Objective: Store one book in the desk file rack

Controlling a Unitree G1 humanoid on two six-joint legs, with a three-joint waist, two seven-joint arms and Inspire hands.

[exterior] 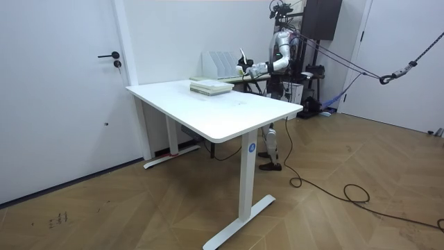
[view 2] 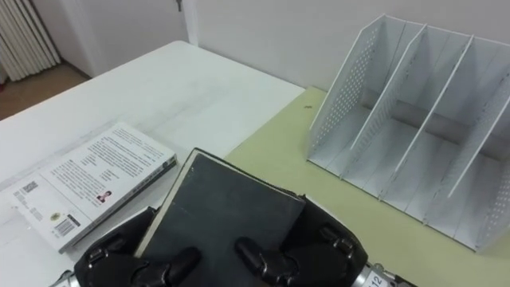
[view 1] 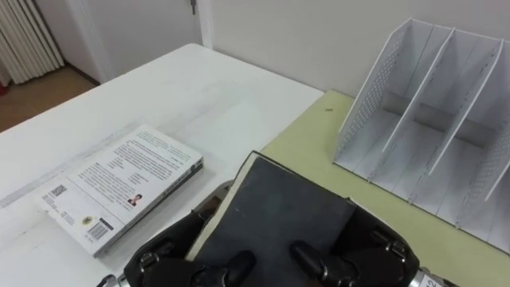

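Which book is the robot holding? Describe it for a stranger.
Start at the white file rack on the pale green desk. Near it, the left hand grips a dark book with a plain cover; the neighbouring white book lies flat, covered in print.

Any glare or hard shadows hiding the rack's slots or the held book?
Left eye view: even light, only soft shading inside the file rack slots; the dark book, held by left robot hand, shows no glare. Room view: the white table is evenly lit.
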